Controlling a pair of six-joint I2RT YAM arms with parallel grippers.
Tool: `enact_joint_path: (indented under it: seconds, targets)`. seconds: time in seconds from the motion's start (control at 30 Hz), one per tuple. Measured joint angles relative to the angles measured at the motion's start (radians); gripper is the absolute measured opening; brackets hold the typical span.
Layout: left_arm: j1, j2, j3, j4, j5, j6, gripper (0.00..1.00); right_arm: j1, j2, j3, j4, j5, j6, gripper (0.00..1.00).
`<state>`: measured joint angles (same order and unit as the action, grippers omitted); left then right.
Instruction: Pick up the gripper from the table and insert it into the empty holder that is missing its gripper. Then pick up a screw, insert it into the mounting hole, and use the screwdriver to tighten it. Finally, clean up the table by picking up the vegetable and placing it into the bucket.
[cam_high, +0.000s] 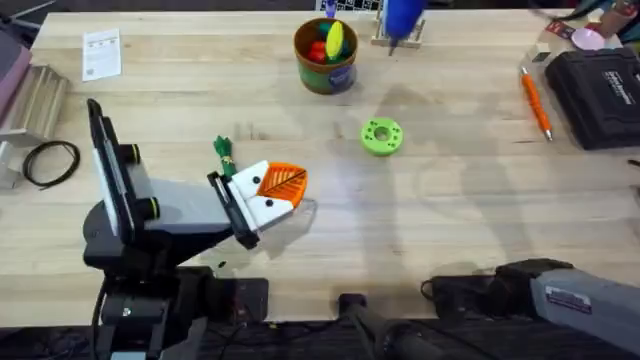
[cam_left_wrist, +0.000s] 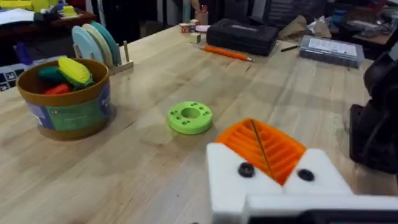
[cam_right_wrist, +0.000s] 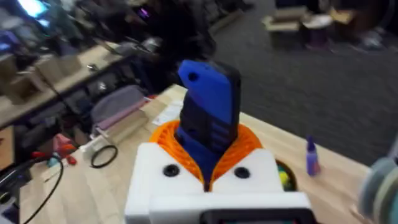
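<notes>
- Overhead view: the left gripper (cam_high: 283, 192), with white finger mounts and orange ribbed pads, lies low over the wooden table (cam_high: 450, 220) near its middle-left, its two pads pressed together with nothing between them.
- In the left wrist view the same left gripper (cam_left_wrist: 266, 155) shows both orange ribbed pads meeting along a thin dark line, and a small dark round mounting hole (cam_left_wrist: 246, 169) shows in the face of each white block.
- The small, thin dark-green toy vegetable (cam_high: 224, 153) lies on the table just beside the left gripper, on its far side.
- The flat round bright-green disc with holes (cam_high: 381, 136) lies on the table between the left gripper and the far edge, apart from both.
- The small round olive-green bucket with a brown-orange rim (cam_high: 326, 70) stands near the far edge, showing red, yellow and green toys.
- The right gripper (cam_right_wrist: 211, 163) is clamped on the chunky bright-blue powered screwdriver (cam_right_wrist: 208, 115), which stands upright between its orange pads.
- In the overhead view the blue screwdriver (cam_high: 403, 18) shows at the far edge, just beside the bucket, over a small wooden stand.
- The thin orange pen-like tool (cam_high: 535, 102) lies at the far right, next to a black case (cam_high: 600, 95).
</notes>
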<state>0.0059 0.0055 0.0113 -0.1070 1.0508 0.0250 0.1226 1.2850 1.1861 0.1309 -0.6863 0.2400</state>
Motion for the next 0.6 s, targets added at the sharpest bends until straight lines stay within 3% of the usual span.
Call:
enact_joint_path:
  seconds: [0.1,0.2,0.6]
  targets:
    - [0.000,0.000,0.000,0.000,0.000,0.000,0.004,0.012,0.004,-0.108,0.224,-0.071,0.062,0.023]
    - [0.000,0.000,0.000,0.000,0.000,0.000,0.004,0.055,0.015,-0.171,0.339,-0.131,0.102,0.023]
    - [0.000,0.000,0.000,0.000,0.000,0.000,0.004,0.321,0.144,-0.191,0.653,-0.221,0.120,0.023]
